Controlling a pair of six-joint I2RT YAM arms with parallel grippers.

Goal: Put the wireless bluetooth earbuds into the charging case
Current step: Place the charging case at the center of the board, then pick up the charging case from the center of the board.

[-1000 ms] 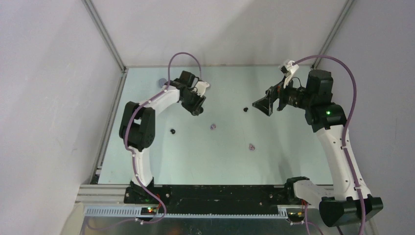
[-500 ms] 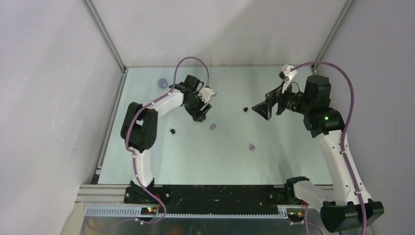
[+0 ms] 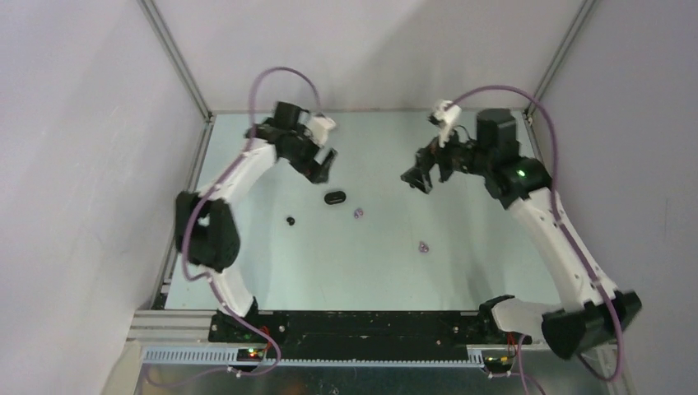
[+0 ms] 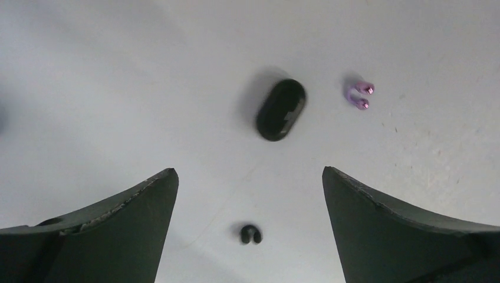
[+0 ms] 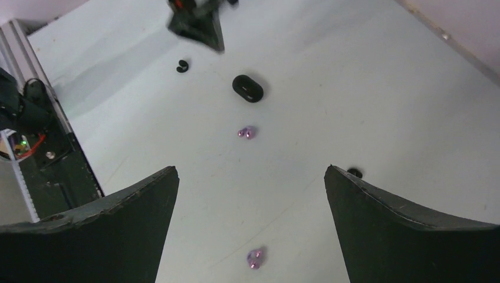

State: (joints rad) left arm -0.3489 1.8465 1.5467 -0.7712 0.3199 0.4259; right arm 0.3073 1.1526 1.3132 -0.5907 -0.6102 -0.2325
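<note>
- Case position: charging case (image 3: 335, 198), a black oval, lies flat on the table (image 3: 461, 271) just in front of the left gripper (image 3: 322, 167), not touching it. It looks closed, though the left wrist view is slightly blurred.
- Left gripper jaws are spread wide with nothing between them. The right gripper (image 3: 416, 177) is also wide apart and empty, hanging over the table just right of centre.
- All four earbuds are loose on the table: black bud (image 3: 290, 220) left of the case, lilac bud (image 3: 357, 214) just right of it, second lilac bud (image 3: 423, 246) further off, second black bud (image 5: 354, 173) beside a right finger.
- Risk: the lid seems shut, so nothing goes in until it is opened. A light case would likely slide or spin if pushed one-handed.
- Risk: the buds are far smaller than the fingers, so an off-centre pinch could squirt one away.
- Risk: the lilac buds may not fit the black case, so a wrong pick wastes a move.
</note>
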